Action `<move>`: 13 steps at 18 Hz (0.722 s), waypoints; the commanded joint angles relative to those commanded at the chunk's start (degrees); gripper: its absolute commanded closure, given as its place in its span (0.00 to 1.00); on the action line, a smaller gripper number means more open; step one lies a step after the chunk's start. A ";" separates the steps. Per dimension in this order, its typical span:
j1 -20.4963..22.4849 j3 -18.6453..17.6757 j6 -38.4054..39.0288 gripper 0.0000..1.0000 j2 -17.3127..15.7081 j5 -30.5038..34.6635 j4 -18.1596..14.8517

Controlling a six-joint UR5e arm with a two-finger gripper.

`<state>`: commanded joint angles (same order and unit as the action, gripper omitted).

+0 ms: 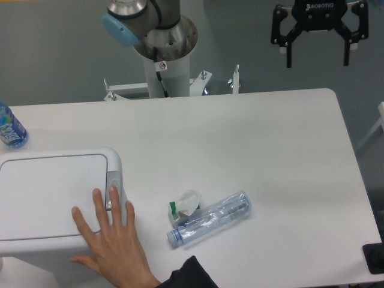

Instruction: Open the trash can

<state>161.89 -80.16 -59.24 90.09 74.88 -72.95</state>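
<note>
My fingers (pixel 318 51) hung open at one o'clock; the stiff, light bin (pixel 51 195) wanted a press on its button (pixel 112 192).

The large white plastic rectangular trash can (pixel 51 195) sits at the table's (pixel 240 132) left edge, with a clear plastic bottle (pixel 210 219) lying to its right beside a crumpled wrapper (pixel 185 206).

A white table (pixel 240 138) with rounded corners stands against a plain grey surface (pixel 54 54), possibly floor, under soft, even light without strong shadows.
</note>
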 joint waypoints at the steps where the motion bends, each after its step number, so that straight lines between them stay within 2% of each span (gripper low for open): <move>1: 0.00 0.00 0.00 0.00 0.00 0.00 0.00; 5: -0.61 0.00 0.26 0.00 0.44 -0.17 -0.09; 7: -2.53 0.26 1.83 0.00 2.10 -0.18 0.00; 8: -4.46 0.52 3.93 0.00 3.15 -0.18 0.44; 11: -7.55 0.00 13.06 0.00 4.39 -0.18 5.96; 13: -7.99 -0.26 19.48 0.00 4.57 -0.18 6.15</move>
<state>153.90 -80.42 -39.76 94.66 74.71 -66.80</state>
